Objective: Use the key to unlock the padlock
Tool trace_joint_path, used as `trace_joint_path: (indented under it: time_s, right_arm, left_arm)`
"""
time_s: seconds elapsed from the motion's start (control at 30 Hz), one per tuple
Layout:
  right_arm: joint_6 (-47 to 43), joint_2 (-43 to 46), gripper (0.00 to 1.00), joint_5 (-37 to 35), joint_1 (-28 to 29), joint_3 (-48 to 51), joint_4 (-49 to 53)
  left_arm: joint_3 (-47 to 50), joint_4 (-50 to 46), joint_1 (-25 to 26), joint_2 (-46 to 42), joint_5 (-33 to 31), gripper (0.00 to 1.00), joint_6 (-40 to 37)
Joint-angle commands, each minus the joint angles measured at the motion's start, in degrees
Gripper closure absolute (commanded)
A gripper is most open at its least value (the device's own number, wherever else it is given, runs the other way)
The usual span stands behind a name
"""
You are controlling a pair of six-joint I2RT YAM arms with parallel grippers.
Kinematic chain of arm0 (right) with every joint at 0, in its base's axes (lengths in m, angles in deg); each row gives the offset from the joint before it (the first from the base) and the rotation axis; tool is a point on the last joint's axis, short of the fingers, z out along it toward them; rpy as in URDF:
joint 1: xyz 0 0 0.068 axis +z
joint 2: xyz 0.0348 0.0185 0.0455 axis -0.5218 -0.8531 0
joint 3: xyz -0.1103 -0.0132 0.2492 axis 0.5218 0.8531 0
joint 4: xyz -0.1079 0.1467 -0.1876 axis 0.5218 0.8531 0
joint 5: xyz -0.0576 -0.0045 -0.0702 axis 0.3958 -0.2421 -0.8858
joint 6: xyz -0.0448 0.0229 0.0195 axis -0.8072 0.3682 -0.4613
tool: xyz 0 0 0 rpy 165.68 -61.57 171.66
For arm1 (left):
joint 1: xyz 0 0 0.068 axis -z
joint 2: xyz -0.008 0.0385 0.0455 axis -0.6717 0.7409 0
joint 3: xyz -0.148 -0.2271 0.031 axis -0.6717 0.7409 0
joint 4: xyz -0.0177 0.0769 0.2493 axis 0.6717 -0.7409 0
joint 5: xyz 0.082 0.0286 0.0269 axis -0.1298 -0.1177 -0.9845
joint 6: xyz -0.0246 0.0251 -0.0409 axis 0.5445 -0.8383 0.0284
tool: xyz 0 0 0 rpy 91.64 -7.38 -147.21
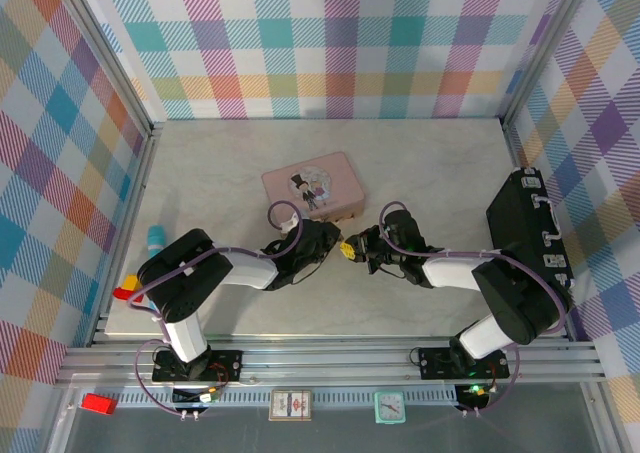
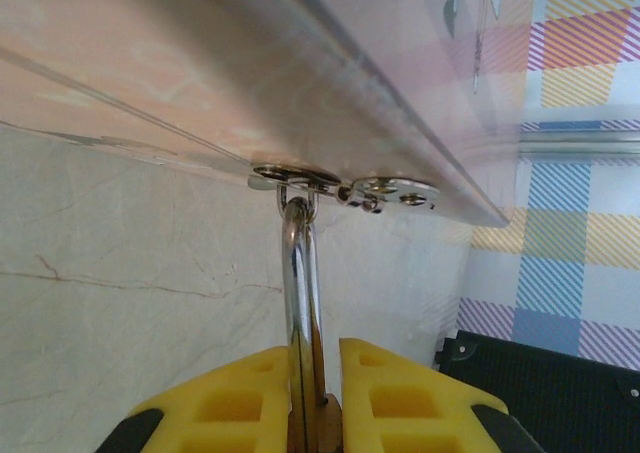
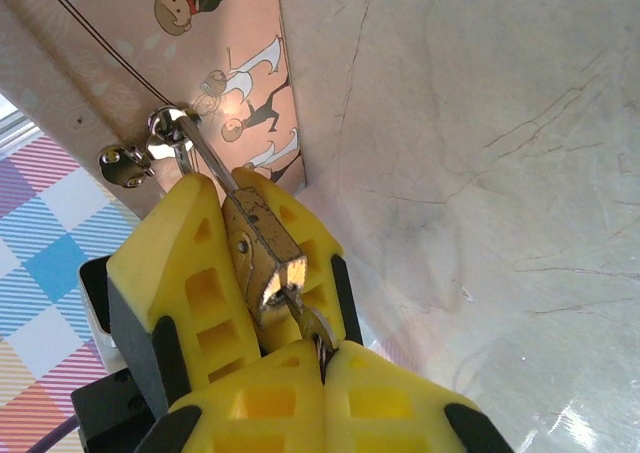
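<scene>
My right pincer (image 3: 325, 385) is shut tight on the key (image 3: 318, 330). The key lines up straight with the padlock (image 3: 262, 245), right at its bottom end. My left pincer (image 2: 315, 391) squeezes the padlock's body. The padlock hangs from the pink tin (image 1: 313, 186), mid worktop (image 1: 430, 173).

I am pinching the key (image 3: 318, 331) in my right gripper (image 3: 322, 368), its tip meeting the padlock (image 3: 262, 248) that the left gripper (image 3: 238, 188) is clamping.
</scene>
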Motion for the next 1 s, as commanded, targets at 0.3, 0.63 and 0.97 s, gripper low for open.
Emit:
trace_joint_path:
  time_s: [0.3, 0.63, 0.97]
  right_arm:
    - [-6.6, 0.5, 1.0, -6.8, -2.5, -6.0, 7.3]
    - [-10.7, -1.2, 1.0, -9.6, -2.5, -10.4, 13.0]
    - [-13.7, -4.8, 1.0, -8.5, -2.5, -15.3, 13.2]
  left_arm:
    - [0.9, -0.1, 4.7, -3.5, 8.9, 1.0, 3.2]
    - [1.3, 0.7, 5.5, -3.5, 9.6, 1.0, 4.0]
    - [1.2, 2.2, 5.8, -3.1, 10.3, 1.0, 3.8]
